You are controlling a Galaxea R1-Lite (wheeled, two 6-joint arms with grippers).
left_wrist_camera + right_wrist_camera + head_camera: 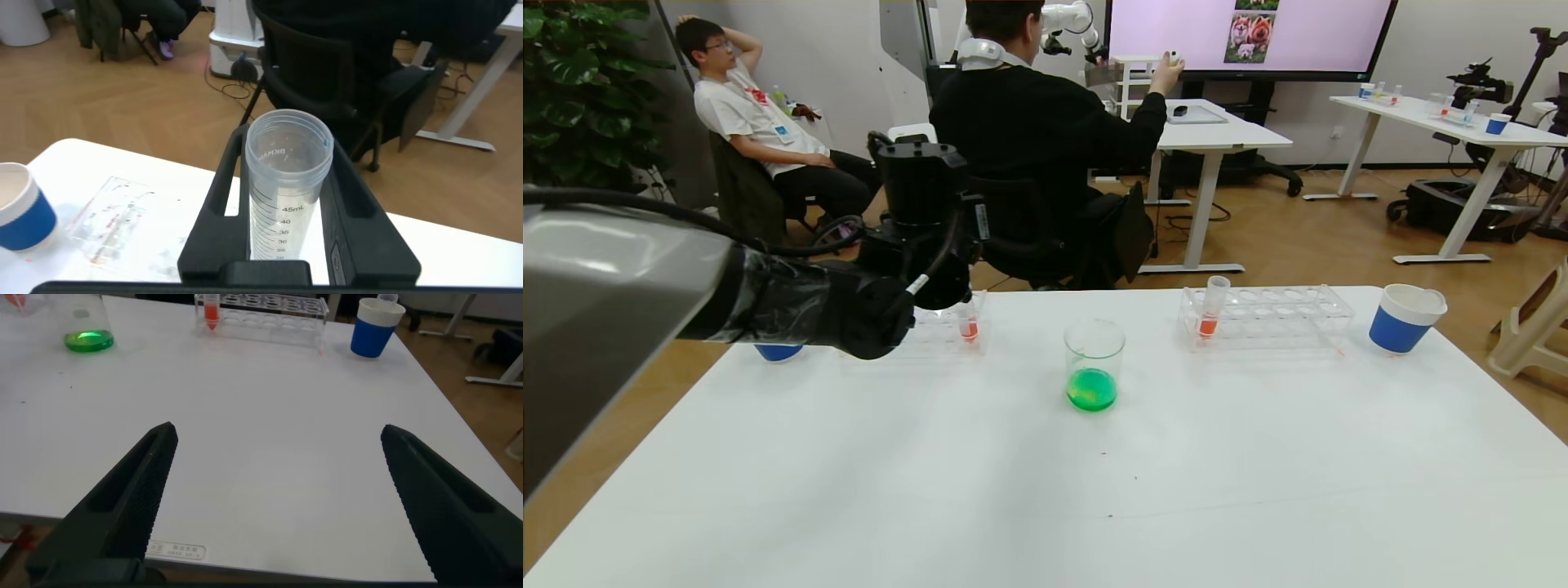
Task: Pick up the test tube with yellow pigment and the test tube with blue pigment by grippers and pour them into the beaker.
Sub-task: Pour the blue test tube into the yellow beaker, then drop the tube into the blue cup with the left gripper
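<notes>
The beaker point(1094, 363) stands mid-table with bright green liquid at its bottom; it also shows in the right wrist view point(88, 331). My left gripper point(288, 147) is shut on a clear graduated test tube point(286, 196), held upright over the table's far left. No liquid shows in the tube, and its bottom is hidden. In the head view the left arm point(849, 302) hides its fingers. My right gripper point(279, 434) is open and empty, low over the table's near edge. No tube with yellow or blue liquid is in view.
A clear rack point(939, 331) at the back left holds an orange-red tube point(968, 327). Another rack point(1266, 314) at the back right holds an orange-red tube point(1211, 310). Blue-and-white paper cups stand at the far right point(1405, 318) and far left point(778, 352). People sit behind the table.
</notes>
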